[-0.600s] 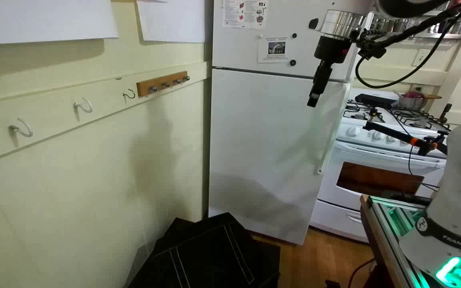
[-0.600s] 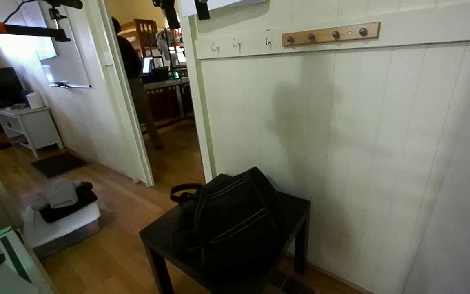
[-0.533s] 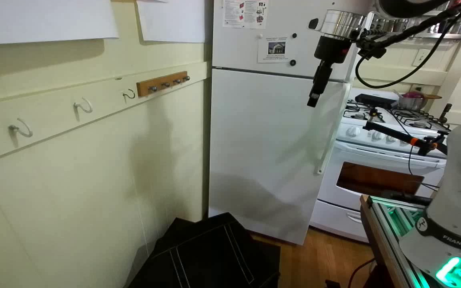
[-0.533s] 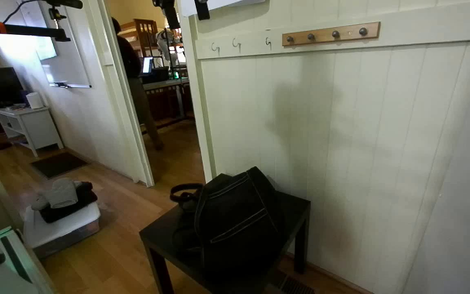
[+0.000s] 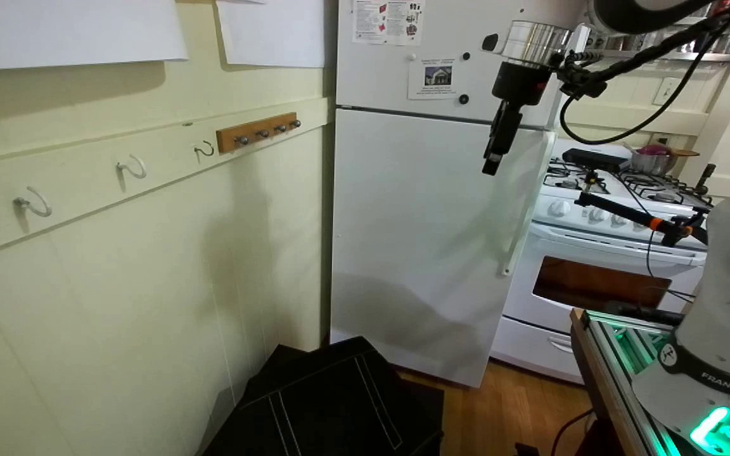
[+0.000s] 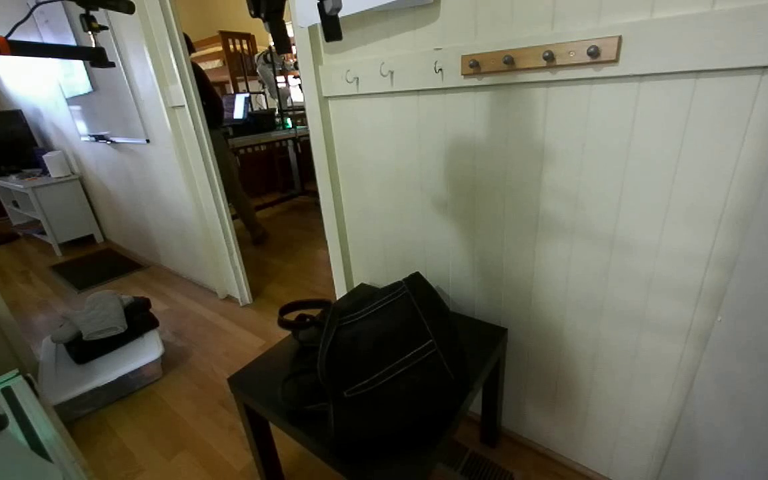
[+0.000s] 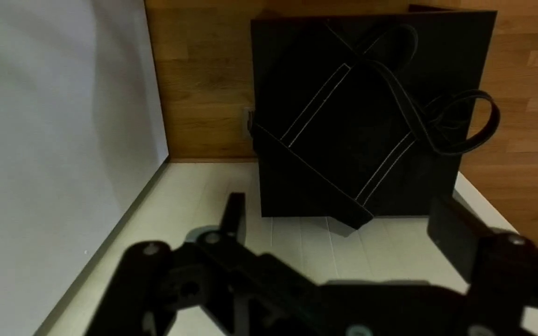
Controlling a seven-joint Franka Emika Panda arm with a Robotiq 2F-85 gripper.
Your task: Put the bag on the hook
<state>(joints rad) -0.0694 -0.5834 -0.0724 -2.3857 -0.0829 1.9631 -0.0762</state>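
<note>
Down a little since the earlier frame, the gripper (image 7: 337, 212) now hangs well above the table (image 6: 257, 379), while the bag (image 7: 339, 126) has stayed put. The fingers (image 7: 453, 238) stand wide apart with nothing between them; in the wrist view the bag shows well beyond the gap, touching neither one.

That bag lies slumped on the table, its straps (image 7: 404, 100) loose on top and one loop (image 7: 493, 115) reaching out past the table's edge. The hook (image 6: 438, 67), on the rail (image 6: 704, 40) higher than the table and next to the strip (image 6: 527, 59), bears nothing.

So the task looks barely begun: the approach seems under way, but no strap is held and the bag is not off the table. Left to do, by judgement: come down toward the table, catch a strap, lift the bag clear of the table, raise it to the hook, slip the strap over and let go. The loop past the table's edge looks the likeliest to catch.
</note>
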